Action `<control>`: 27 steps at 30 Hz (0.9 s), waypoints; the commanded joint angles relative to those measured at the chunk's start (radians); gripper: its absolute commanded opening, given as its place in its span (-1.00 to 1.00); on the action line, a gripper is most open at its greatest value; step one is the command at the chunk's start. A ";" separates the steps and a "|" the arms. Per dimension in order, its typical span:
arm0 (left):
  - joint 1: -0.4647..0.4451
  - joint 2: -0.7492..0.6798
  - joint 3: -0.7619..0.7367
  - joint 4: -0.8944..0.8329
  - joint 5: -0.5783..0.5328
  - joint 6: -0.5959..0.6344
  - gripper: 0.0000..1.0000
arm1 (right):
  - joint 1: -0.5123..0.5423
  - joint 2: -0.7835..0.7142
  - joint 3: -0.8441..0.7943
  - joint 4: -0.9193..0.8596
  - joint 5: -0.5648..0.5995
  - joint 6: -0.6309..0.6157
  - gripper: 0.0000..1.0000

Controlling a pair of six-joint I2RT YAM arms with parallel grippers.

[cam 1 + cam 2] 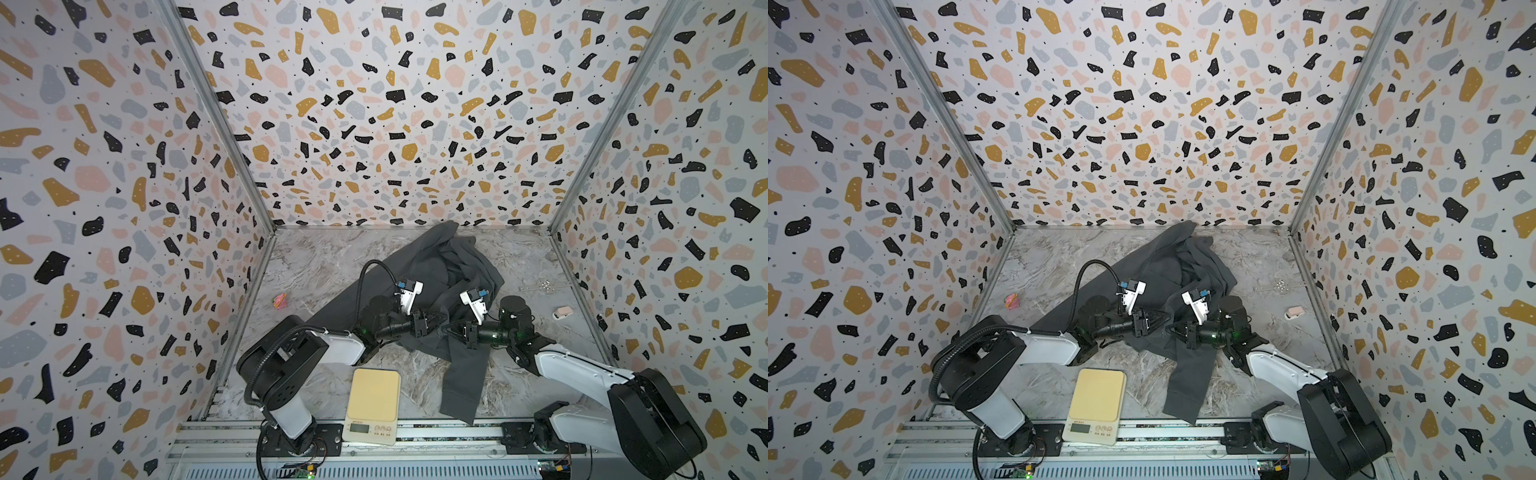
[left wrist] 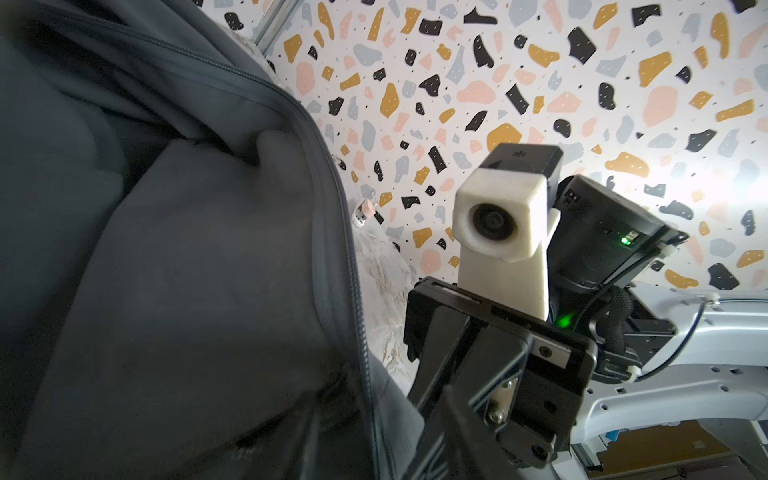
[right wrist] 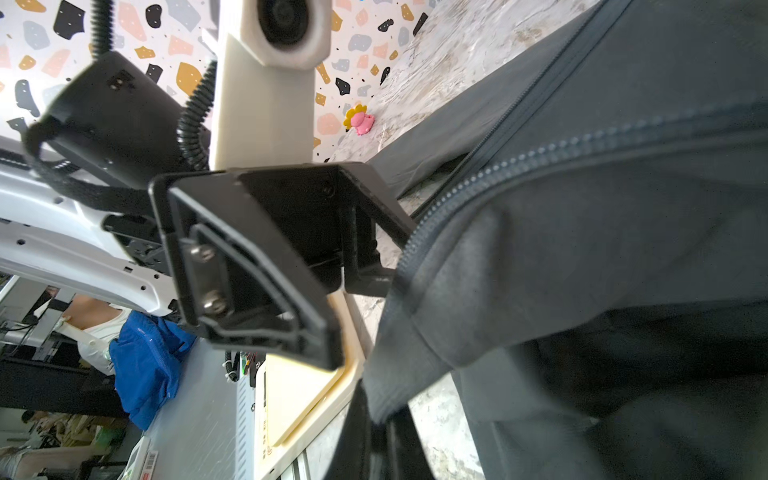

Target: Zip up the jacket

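Note:
The dark grey jacket (image 1: 432,274) lies crumpled in the middle of the marble table, one sleeve trailing toward the front edge. A row of zipper teeth (image 3: 498,170) runs along a raised front edge, and it shows too in the left wrist view as the zipper (image 2: 353,257). My two grippers meet tip to tip over the jacket's lower part. My right gripper (image 3: 380,440) is shut on a corner of the jacket's fabric. My left gripper (image 3: 357,320) faces it with its fingers apart and nothing between them. In both top views they sit close together: left gripper (image 1: 441,323), right gripper (image 1: 1170,328).
A beige kitchen scale (image 1: 374,405) stands at the front edge between the arm bases. A pink toy (image 1: 279,301) lies at the left, a small pink and white object (image 1: 563,312) and a clear object (image 1: 544,286) at the right. Patterned walls enclose three sides.

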 commanded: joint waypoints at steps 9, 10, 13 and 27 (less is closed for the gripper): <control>0.016 -0.395 0.042 -0.872 -0.774 0.290 0.69 | -0.050 -0.050 0.001 -0.112 0.099 -0.034 -1.00; 0.033 -0.408 0.029 -0.889 -0.805 0.250 0.70 | -0.050 -0.055 0.002 -0.122 0.104 -0.037 -1.00; 0.100 -0.402 -0.005 -0.901 -0.777 0.143 0.71 | -0.052 -0.067 0.015 -0.152 0.114 -0.048 -1.00; 0.149 -0.139 -0.053 -0.691 -0.538 -0.085 0.44 | -0.062 -0.102 0.026 -0.229 0.143 -0.067 -1.00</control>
